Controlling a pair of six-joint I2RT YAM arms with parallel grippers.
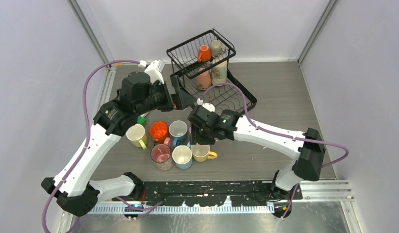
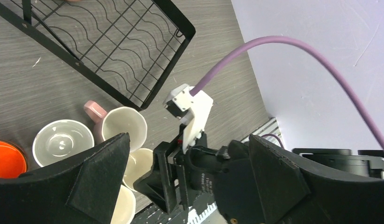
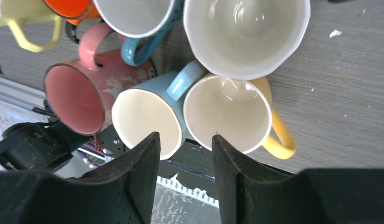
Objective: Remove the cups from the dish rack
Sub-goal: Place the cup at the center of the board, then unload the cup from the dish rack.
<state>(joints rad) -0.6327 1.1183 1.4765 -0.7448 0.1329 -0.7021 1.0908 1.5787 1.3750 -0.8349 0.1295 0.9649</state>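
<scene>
The unloading is running past its halfway point. On the table (image 1: pixel 280 92), in front of the arms, a cluster of cups is standing upright: a cream-yellow cup (image 1: pixel 136 135), an orange cup (image 1: pixel 158 130), a light blue cup (image 1: pixel 178 130), a pink cup (image 1: pixel 161 155), a second light blue cup (image 1: pixel 182 157) and a yellow cup (image 1: pixel 203 153). A seventh, a pale cup with a pink handle (image 2: pixel 122 126), is showing in the wrist views just beside the yellow one.

The dish rack (image 1: pixel 190 40) is standing at the back of the table and is holding four more cups, as far as the top view shows: a small orange one (image 1: pixel 203 53) and a beige one (image 1: pixel 216 47) high up in the basket, and a salmon one (image 1: pixel 203 80) and a pale patterned one (image 1: pixel 219 72) below them.

The right gripper (image 3: pixel 185 140) is hovering just above the yellow cup and its blue neighbour, fingers apart and grasping nothing, so that cup looks delivered. The left gripper (image 2: pixel 188 144) is hanging near the rack's lower tray, spread wide and empty.

Judging by this, four cups are waiting to come out.
</scene>
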